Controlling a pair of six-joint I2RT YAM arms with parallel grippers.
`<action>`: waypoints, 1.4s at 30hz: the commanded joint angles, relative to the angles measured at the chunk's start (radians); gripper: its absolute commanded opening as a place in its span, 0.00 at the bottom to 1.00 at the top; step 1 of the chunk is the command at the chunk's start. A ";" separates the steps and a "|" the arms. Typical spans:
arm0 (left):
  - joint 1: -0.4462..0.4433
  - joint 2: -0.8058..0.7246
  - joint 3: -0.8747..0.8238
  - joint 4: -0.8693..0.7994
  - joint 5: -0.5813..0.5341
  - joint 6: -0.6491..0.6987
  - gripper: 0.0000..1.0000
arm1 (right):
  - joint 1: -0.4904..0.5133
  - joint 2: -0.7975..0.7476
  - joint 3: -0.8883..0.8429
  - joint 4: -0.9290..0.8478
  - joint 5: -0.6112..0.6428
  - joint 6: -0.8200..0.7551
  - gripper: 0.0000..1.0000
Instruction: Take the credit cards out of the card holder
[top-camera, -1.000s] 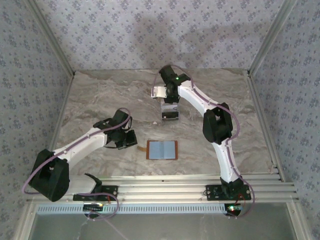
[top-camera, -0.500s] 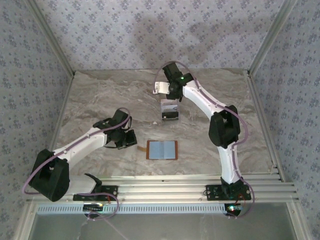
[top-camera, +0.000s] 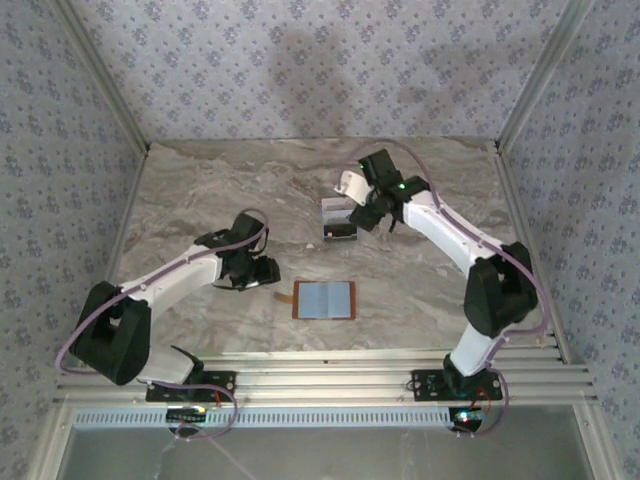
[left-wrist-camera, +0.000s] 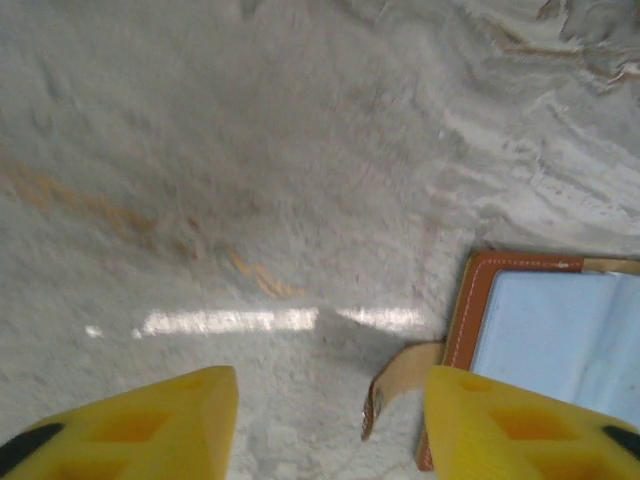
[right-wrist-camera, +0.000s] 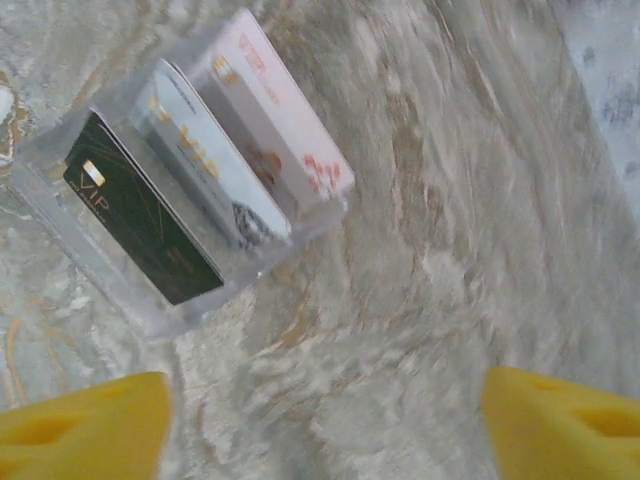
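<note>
The card holder (top-camera: 324, 300) lies open and flat on the marble table, grey-blue inside with a brown edge (left-wrist-camera: 465, 310); its tan strap (left-wrist-camera: 398, 385) curls up at its left side. Three credit cards stand in a clear tray (right-wrist-camera: 165, 318): a black one (right-wrist-camera: 140, 220), a silvery one (right-wrist-camera: 205, 165) and a white one (right-wrist-camera: 275, 110). My left gripper (top-camera: 265, 272) (left-wrist-camera: 330, 430) is open just left of the card holder, the strap lying between its yellow fingers near the right one. My right gripper (top-camera: 368, 218) (right-wrist-camera: 325, 430) is open beside the tray, holding nothing.
The clear tray (top-camera: 338, 222) stands at mid-table, behind the card holder. Metal rails (top-camera: 330, 375) run along the near edge. Patterned walls close in the back and both sides. Bare marble (top-camera: 200, 190) spreads at the far left.
My right gripper has opened and swung rightwards off the tray, leaving the cards in it. The left gripper has opened and edged towards the card holder.
</note>
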 joint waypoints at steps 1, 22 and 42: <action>0.019 0.015 0.049 -0.026 -0.114 0.057 0.68 | -0.043 -0.112 -0.123 0.102 0.002 0.142 1.00; 0.352 0.014 -0.040 0.408 -0.637 0.384 0.99 | -0.511 -0.334 -0.942 1.034 -0.129 0.577 1.00; 0.568 0.112 -0.430 1.362 -0.121 0.645 0.99 | -0.527 -0.149 -1.000 1.363 -0.150 0.605 1.00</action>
